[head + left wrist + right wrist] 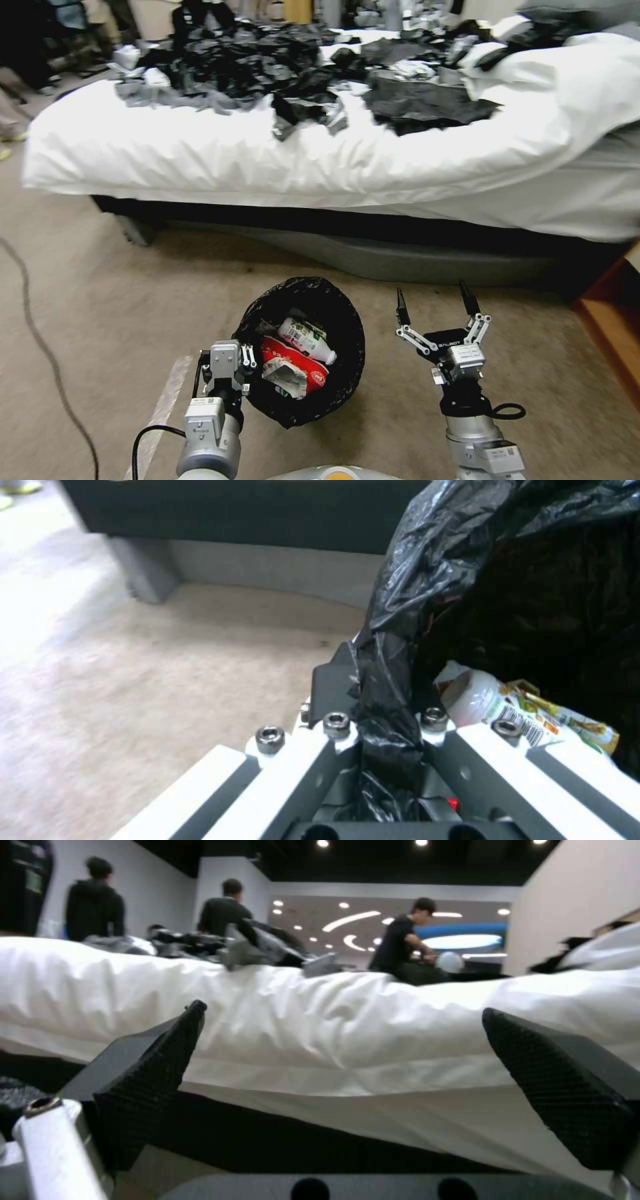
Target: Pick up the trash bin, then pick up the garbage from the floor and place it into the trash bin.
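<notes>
- Beige carpet [120, 280] runs up to a low bed [333, 167] under a white sheet, with a heap of black and grey plastic sheets [267, 73] on top.
- Left gripper [247, 357] is clamped on the near-left rim of the trash bin [347, 333]; the left wrist view shows its fingers [337, 680] pinching the bag-covered rim between them.
- Trash bin sits just ahead of the robot, between the arms, its mouth tilted toward the camera.
- Bin's crinkly black bag [427, 565] is folded over the rim.
- Inside the bin: a small white bottle [305, 339] with a green label, a red wrapper [293, 363], and crumpled white paper [283, 377].
- Right gripper [433, 300] hangs to the right of the bin, apart from it, fingers spread wide and empty, pointing toward the bed.
</notes>
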